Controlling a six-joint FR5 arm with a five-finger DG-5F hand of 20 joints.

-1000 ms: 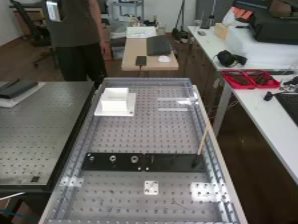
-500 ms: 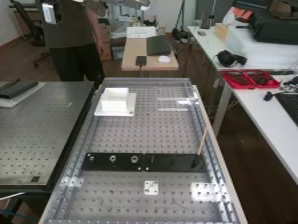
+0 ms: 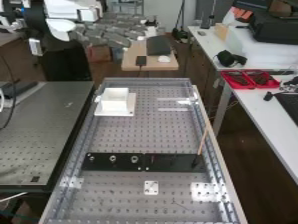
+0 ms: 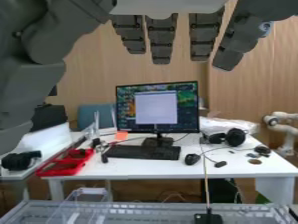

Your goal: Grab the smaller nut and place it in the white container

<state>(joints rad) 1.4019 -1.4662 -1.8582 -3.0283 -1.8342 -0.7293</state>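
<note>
- High view. Hand (image 3: 114,31), dark grey: beyond the bench's far end, above the bench surface, well apart from the nuts; fingers extended, nothing grasped.
- High view. Metal pieces, three, ring-like, in a row on a black plate (image 3: 174,161): left piece (image 3: 92,159), middle piece (image 3: 112,158), right piece (image 3: 134,159). The left piece looks smallest, the right one largest; whether all are nuts cannot be told. The smaller nut is taken to be among them, exact piece uncertain.
- High view. White container (image 3: 114,106), box form, upright on a white base (image 3: 129,111), towards the far end of the perforated bench (image 3: 126,134); nearer the hand than the metal pieces are.
- High view. Wooden stick (image 3: 203,141), slanting up from the black plate's other end.
- Wrist view. Fingers (image 4: 161,42) straight and spread, thumb (image 4: 30,75) well apart from them; unclenched, holding nothing. Beyond: a desk (image 4: 126,170) with monitor (image 4: 157,109) and keyboard (image 4: 143,152).
- Step in hand, by judgement: approach, before any grasp; nut not yet lifted.
- Next move, by judgement: carry the hand over the black plate, turn the fingertips downward, settle on the smaller nut and pinch it without knocking its neighbour; transfer to the container afterwards.
</note>
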